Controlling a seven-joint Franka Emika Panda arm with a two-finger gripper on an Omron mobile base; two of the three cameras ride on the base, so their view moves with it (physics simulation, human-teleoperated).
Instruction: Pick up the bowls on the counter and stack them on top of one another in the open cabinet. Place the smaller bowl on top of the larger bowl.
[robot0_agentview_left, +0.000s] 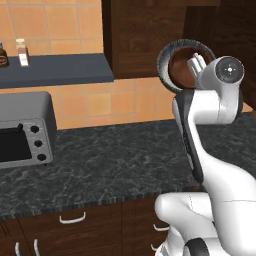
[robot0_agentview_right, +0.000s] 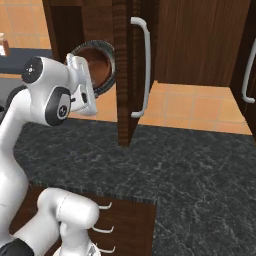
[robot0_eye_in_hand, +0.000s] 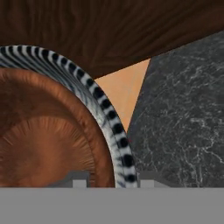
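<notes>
larger bowl (robot0_eye_in_hand: 114, 131) pinched at its rim

One bowl (robot0_agentview_left: 176, 64), one toaster oven (robot0_agentview_left: 24, 131), two jars (robot0_agentview_left: 21, 52) on shelf (robot0_agentview_left: 60, 68), one bench (robot0_agentview_left: 110, 160).

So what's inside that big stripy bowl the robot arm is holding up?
Inside the larger bowl, held tilted on its rim by the gripper, the surface looks reddish-brown. That is its own lining, not the smaller bowl; the arm covers part.
</notes>
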